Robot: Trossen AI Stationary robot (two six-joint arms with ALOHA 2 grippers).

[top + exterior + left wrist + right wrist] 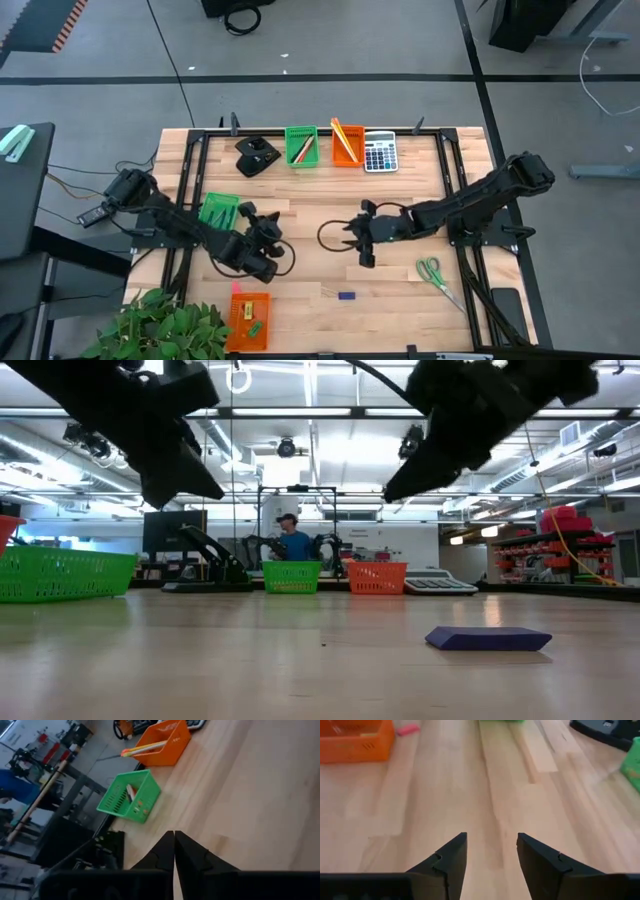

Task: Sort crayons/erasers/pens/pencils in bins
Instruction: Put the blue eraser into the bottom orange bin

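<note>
Near the table's front edge lies the blue eraser (346,296), flat on bare wood and alone. Also loose is a pink eraser (236,288), touching the rim of the front orange bin (248,320), which already holds a few small pieces. At the back, the green bin (301,146) carries short sticks and the orange bin (347,143) next to it holds yellow pencils; a second green bin (219,210) sits at the left side.

My right gripper (361,238) hovers over mid-table with its fingers spread apart and nothing between them. My left gripper (262,228) hangs over the wood beside that left green bin, fingers pressed together and empty.

I judge I am between picks: most items look sorted and the loose erasers remain. The blue one is nearest my right gripper, so the next move calls for swinging that arm toward the front edge, centring the spread fingers over the block across its narrow sides, and descending until they straddle it. It lies low and flat, so the fingertips must come almost to the wood.
</note>
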